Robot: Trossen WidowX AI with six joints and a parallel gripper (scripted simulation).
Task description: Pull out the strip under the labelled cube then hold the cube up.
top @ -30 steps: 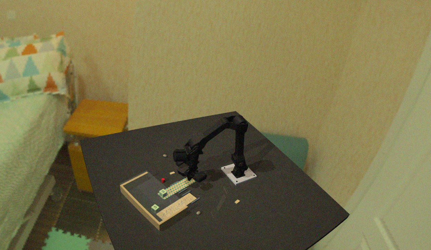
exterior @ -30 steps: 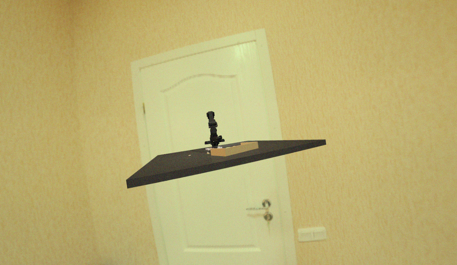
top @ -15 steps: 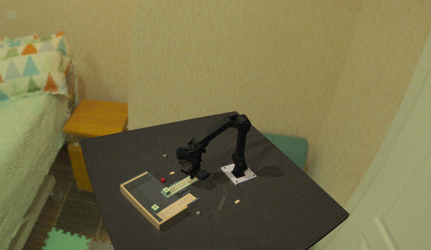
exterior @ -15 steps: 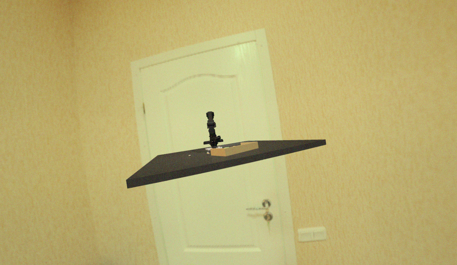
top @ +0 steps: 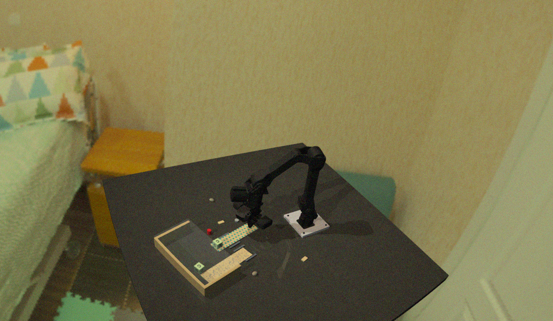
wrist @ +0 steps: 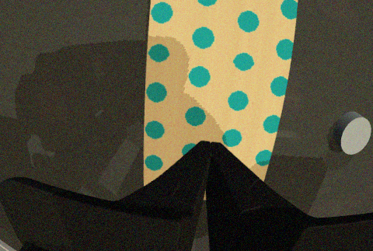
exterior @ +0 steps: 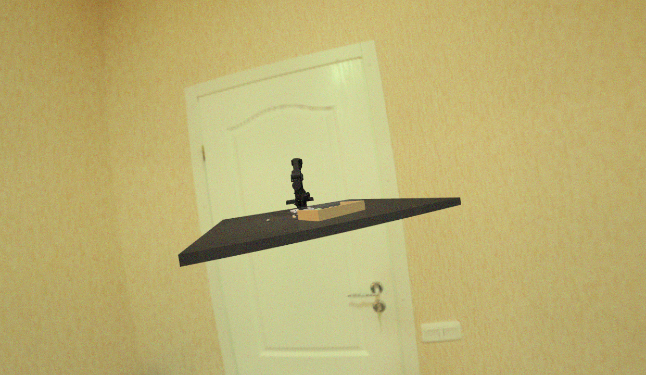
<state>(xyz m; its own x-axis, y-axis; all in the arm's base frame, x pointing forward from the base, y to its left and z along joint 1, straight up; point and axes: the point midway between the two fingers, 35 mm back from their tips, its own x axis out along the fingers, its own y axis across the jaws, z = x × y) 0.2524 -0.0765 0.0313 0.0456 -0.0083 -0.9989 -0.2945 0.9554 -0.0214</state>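
From over here the dark surface (exterior: 250,235) shows nearly edge-on, tilted, higher toward three o'clock. The black arm (exterior: 296,179) stands upright near its middle, its lower end down at the surface. Just at its four o'clock lies a low wooden tray (exterior: 327,212). Behind them stands a white door (exterior: 287,279).
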